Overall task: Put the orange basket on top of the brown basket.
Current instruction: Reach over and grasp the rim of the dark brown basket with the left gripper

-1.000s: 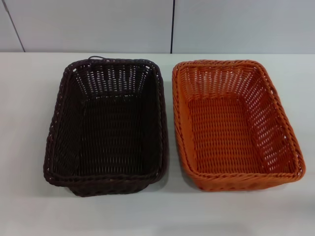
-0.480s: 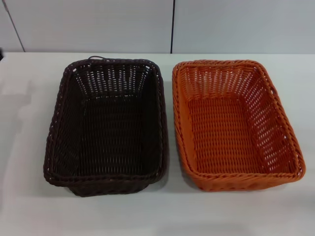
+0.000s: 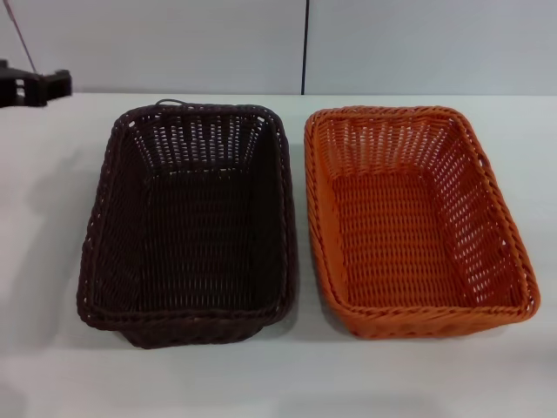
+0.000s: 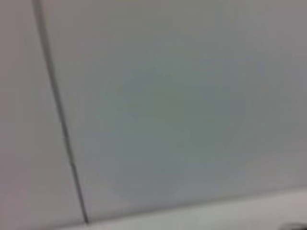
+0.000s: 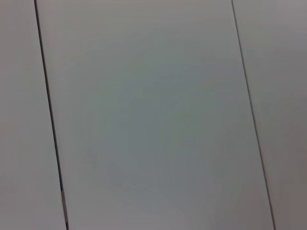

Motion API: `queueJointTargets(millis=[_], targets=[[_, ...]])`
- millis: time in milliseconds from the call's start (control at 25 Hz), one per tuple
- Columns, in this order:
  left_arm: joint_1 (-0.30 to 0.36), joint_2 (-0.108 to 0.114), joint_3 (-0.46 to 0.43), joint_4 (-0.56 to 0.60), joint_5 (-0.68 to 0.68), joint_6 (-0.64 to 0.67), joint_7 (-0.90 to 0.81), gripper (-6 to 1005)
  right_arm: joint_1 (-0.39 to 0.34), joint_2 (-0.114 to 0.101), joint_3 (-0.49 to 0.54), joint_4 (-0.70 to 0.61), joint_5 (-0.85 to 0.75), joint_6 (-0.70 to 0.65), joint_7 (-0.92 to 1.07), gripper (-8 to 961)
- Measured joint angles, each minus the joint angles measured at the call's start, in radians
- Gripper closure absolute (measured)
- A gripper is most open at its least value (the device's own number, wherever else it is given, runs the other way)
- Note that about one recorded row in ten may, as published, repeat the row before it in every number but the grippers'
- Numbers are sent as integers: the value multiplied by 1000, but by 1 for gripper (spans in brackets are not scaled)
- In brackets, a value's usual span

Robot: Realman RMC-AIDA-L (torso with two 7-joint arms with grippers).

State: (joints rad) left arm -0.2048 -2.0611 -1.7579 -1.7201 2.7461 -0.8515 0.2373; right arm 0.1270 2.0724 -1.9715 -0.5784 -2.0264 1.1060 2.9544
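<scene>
The orange basket sits on the white table on the right in the head view. The brown basket sits beside it on the left, their long sides almost touching. Both are upright and empty. My left gripper shows as a dark shape at the far left edge, above the table's back, well away from the baskets. My right gripper is out of view. Both wrist views show the grey wall panels, the left one also a strip of the white table.
The white table has bare surface in front of both baskets and on the left. A grey panelled wall with a dark vertical seam stands behind the table.
My left gripper has come into the head view at the far left edge; a second ago it was not there. The baskets have not moved.
</scene>
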Motion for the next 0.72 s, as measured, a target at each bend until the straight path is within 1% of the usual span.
queueJointTargets(millis=[40,80,120,160,360,560,600,640,720], targets=[[-16,-1,-2,-45,-1,-107,-2,202,2,0,3,5,0,-3,0,143],[-23,1,2,-60,-2,-151,-11,202,3,0,5,8,0,-3,0,143],[-23,1,2,-60,-2,-151,-11,202,3,0,5,8,0,-3,0,143],[-38,0,9,-83,-3,-235,-24,202,5,0,9,14,0,-4,0,143],[-53,-1,33,-61,6,-295,-37,203,7,0,10,17,0,-10,0,143],[-78,-1,62,13,17,-321,-49,203,8,0,9,22,0,-14,0,143],[-78,-1,62,13,17,-321,-49,203,8,0,9,23,0,-15,0,143],[-101,-1,79,58,25,-339,-50,203,8,0,9,24,0,-15,0,144],[-111,-1,85,76,29,-343,-50,203,9,0,9,27,0,-16,0,144]])
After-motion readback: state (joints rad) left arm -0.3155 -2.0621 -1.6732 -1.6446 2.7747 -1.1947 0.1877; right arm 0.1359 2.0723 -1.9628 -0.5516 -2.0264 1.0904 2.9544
